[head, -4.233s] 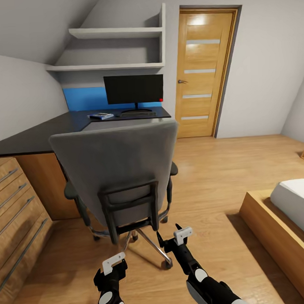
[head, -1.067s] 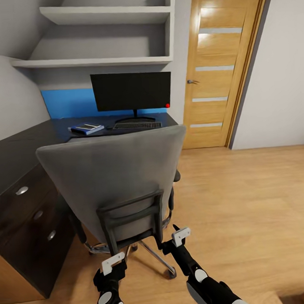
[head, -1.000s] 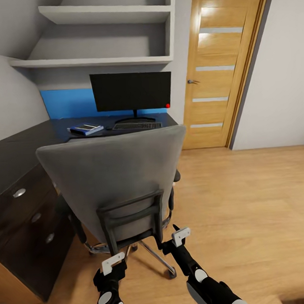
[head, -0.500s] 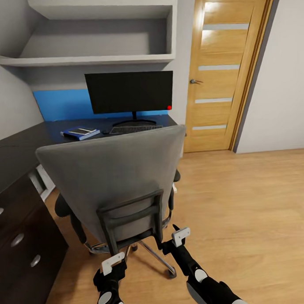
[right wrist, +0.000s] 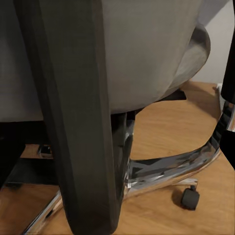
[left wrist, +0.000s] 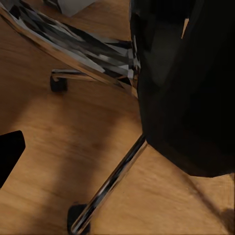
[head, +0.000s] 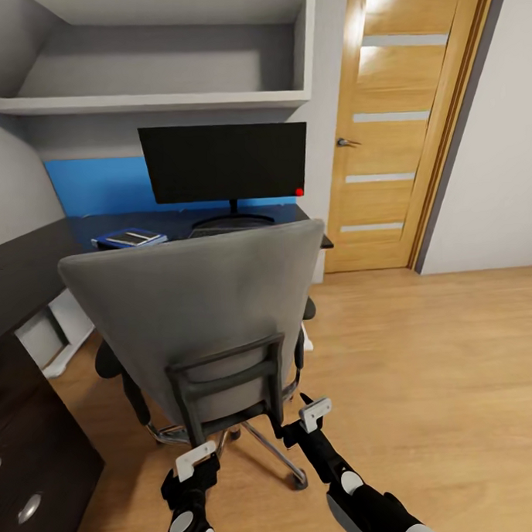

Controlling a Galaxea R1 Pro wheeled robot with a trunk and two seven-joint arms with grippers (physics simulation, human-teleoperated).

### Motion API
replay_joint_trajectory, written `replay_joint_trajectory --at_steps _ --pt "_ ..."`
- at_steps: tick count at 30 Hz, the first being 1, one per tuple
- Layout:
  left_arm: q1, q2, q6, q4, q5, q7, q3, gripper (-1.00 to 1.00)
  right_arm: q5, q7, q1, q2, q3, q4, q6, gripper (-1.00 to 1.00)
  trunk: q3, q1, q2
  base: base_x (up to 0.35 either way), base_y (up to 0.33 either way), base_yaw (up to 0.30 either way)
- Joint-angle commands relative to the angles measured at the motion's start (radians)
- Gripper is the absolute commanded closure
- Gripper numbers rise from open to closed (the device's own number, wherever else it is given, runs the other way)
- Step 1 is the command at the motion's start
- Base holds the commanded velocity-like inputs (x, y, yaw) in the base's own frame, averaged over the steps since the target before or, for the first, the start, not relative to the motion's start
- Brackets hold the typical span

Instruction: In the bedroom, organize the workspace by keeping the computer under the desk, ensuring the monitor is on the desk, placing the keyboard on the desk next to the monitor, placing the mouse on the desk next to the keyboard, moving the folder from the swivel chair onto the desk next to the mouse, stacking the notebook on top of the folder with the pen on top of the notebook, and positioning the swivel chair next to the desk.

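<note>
- Facing the swivel chair (head: 198, 315) in the head view, your left gripper (head: 196, 460) and right gripper (head: 315, 410) sit just behind its back; jaw opening unreadable. Beyond: desk (head: 33, 257), monitor (head: 224, 161), folder (head: 129, 239).
- Left wrist view: chrome chair leg (left wrist: 110, 183) just ahead.
- Right wrist view: black back frame (right wrist: 73, 117) directly ahead; grasp unconfirmed.

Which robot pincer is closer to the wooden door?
The right pincer. It sits behind the swivel chair on the wooden door's side; the left pincer is lower and farther away.

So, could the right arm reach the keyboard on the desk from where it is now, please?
Probably not. The right gripper sits low behind the swivel chair, whose tall grey back stands squarely between it and the keyboard, barely visible far back on the desk beneath the monitor.
</note>
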Motion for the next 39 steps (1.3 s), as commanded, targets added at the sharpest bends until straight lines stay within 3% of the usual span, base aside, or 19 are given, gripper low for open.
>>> replay_joint_trajectory --at_steps 1,15,25,33,39 --pt "-0.001 0.002 -0.015 -0.002 -0.002 0.007 -0.002 -1.00 -0.038 -0.026 -0.001 -0.001 -0.006 0.002 -0.006 -1.00 -0.001 0.000 0.000 0.323 0.000 0.000" --pt "-0.001 0.003 -0.026 -0.002 -0.001 0.011 0.000 -1.00 -0.038 -0.026 -0.001 0.000 -0.006 0.002 -0.006 -1.00 -0.001 0.000 0.000 0.331 0.007 0.000" --pt "-0.001 0.003 -0.023 -0.002 0.002 0.009 0.001 -1.00 -0.038 -0.027 -0.001 0.000 -0.006 0.003 -0.005 -1.00 -0.001 0.000 0.000 0.305 0.161 0.000" --pt "-0.001 0.003 -0.023 -0.002 0.003 0.010 0.001 -1.00 -0.039 -0.030 -0.001 0.003 -0.006 0.002 -0.004 -1.00 -0.001 0.000 0.000 0.035 0.029 0.000" --pt "-0.001 0.003 -0.023 -0.002 0.004 0.010 0.001 -1.00 -0.039 -0.030 -0.001 0.002 -0.006 0.003 -0.005 -1.00 -0.001 0.000 0.000 -0.203 0.001 0.000"
